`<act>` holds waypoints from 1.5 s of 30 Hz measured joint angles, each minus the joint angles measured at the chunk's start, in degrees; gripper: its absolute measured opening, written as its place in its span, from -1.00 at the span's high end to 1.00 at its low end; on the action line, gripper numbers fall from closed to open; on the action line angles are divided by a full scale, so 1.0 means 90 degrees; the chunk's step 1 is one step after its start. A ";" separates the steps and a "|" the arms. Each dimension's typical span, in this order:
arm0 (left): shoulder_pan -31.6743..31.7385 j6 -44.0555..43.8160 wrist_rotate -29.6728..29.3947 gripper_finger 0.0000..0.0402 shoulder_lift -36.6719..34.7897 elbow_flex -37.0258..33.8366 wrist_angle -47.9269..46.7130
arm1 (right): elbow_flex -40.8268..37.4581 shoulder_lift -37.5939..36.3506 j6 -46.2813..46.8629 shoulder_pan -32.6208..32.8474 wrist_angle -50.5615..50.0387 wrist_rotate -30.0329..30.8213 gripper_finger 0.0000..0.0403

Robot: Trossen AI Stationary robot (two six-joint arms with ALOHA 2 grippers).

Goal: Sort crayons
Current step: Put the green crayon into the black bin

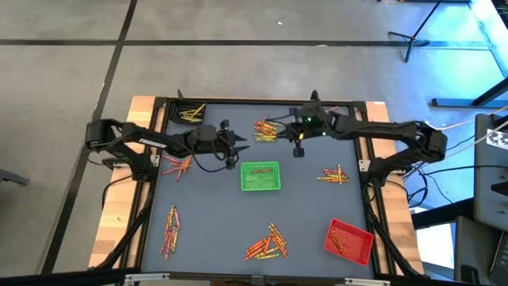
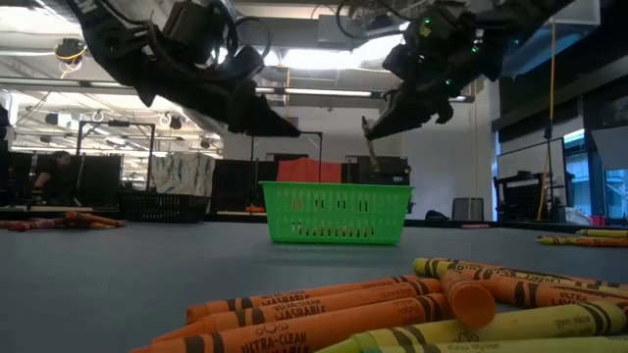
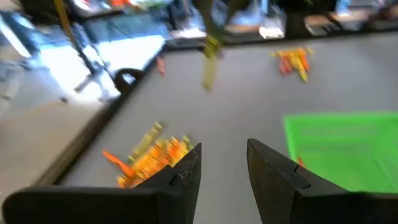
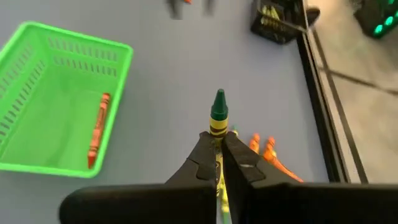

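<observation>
Just behind the green tray (image 1: pixel 260 176), a green crayon (image 4: pixel 218 115) is held clamped in the right gripper (image 4: pixel 219 144), its long axis crosswise to the fingers, while the left gripper (image 3: pixel 222 163) is kept part-open and empty beside that tray.

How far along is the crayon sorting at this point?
Early on. Done: one orange crayon lies in the green tray, and a few crayons sit in the red tray. In hand: the right gripper is shut on a green crayon, held above the table. The left gripper hovers open and empty. Left: several loose piles scattered across the table.
</observation>
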 joint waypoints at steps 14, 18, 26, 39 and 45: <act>-0.0024 0.0052 0.0094 0.07 0.0537 0.1277 0.0036 | -0.1303 -0.0024 0.0670 0.0700 0.3762 -0.0416 0.99; -0.0057 0.0073 0.0125 0.07 0.0740 0.1398 0.0036 | -0.1544 -0.0036 0.0755 0.0763 0.4084 -0.0245 0.99; -0.0116 0.0344 0.0942 0.06 0.1108 0.1401 -0.0147 | -0.1653 -0.0034 0.0799 0.0950 0.4619 -0.0274 0.99; -0.0274 0.0357 0.1199 0.10 0.1108 0.1399 0.0287 | -0.1653 0.0307 0.0822 0.1058 0.5184 -0.0446 0.99; -0.0383 0.0407 0.1036 0.37 0.1105 0.1399 0.0323 | -0.1643 0.0362 0.0814 0.1183 0.5443 -0.0429 0.99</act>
